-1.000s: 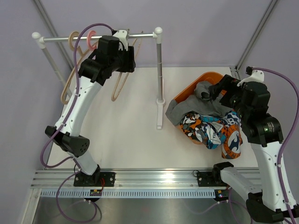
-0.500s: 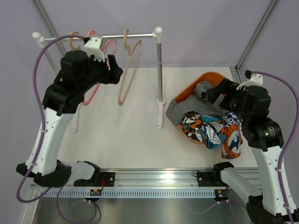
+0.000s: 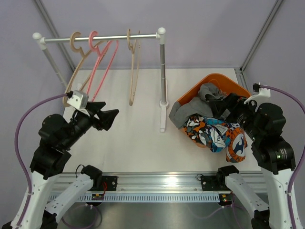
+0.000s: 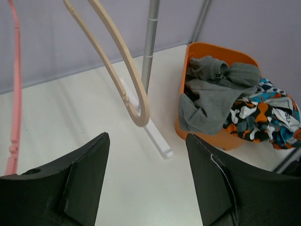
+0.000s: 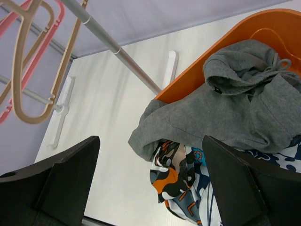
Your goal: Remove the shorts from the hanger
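All the shorts lie heaped in the orange basket [image 3: 217,78] at the right. The dark grey shorts [image 3: 183,110] drape over its rim, the camouflage shorts [image 3: 202,130] spill forward, and the blue-orange patterned shorts [image 3: 234,143] lie beside them. Three hangers hang bare on the rail: a beige hanger [image 3: 76,62], a pink hanger [image 3: 104,59] and another beige hanger [image 3: 133,71]. My left gripper [image 3: 108,118] is open and empty, high at the near left, in front of the rail. My right gripper [image 5: 150,139] is open and empty above the grey shorts [image 5: 235,99] and camouflage shorts [image 5: 176,179].
The rail [image 3: 109,36] rests on two white posts, and the right post [image 3: 163,71] and its foot [image 4: 157,139] stand between the hangers and the basket [image 4: 188,52]. Purple cables loop from both arms. Metal frame bars run along the back corners.
My left arm has swung back from the rail to the near left, its jaws widening. The hangers now hang free. My right gripper has drawn back slightly from the basket.
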